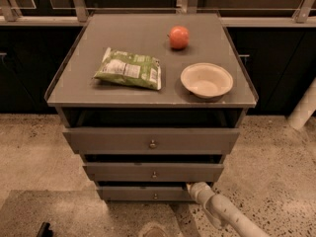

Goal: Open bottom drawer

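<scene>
A grey cabinet has three drawers stacked under its top. The bottom drawer point(143, 193) has the slimmest front and a small round metal knob point(155, 196) at its centre. It stands slightly pulled out, like the two above it. My gripper point(190, 186) comes up from the lower right on a white arm point(224, 214). Its tip sits at the right end of the bottom drawer's front, near the upper edge.
On the cabinet top point(148, 43) lie a green snack bag point(129, 69), a red apple point(179, 37) and a beige bowl point(206, 80). The middle drawer point(154, 172) and top drawer point(150, 140) are above. A speckled floor surrounds the cabinet; a white post point(303, 107) stands at right.
</scene>
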Tool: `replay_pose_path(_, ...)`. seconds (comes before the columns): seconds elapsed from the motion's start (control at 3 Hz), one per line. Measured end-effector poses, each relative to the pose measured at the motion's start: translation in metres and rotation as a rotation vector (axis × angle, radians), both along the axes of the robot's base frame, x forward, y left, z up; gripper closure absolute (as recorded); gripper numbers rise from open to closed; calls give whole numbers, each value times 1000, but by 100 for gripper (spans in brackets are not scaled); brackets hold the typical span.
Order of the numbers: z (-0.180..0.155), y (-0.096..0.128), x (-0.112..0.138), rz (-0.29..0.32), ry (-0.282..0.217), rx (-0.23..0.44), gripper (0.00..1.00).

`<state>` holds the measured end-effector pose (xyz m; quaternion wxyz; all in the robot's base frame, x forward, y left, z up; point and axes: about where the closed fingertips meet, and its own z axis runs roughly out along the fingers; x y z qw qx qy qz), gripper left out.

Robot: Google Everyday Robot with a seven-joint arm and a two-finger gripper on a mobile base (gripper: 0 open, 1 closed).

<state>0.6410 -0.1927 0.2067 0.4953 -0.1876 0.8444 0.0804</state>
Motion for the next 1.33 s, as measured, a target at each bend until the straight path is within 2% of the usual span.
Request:
replay_pose_path(0.33,-15,-2,-5,44,53,-43,100)
replay_pose_path(0.67,-23,-5,-13,50,91,-53,100)
replay_pose_path(1.0,-19,-5,-13,50,91,-53,100)
replay_pose_path(1.33,-23,-8,-30,94,147,-42,100)
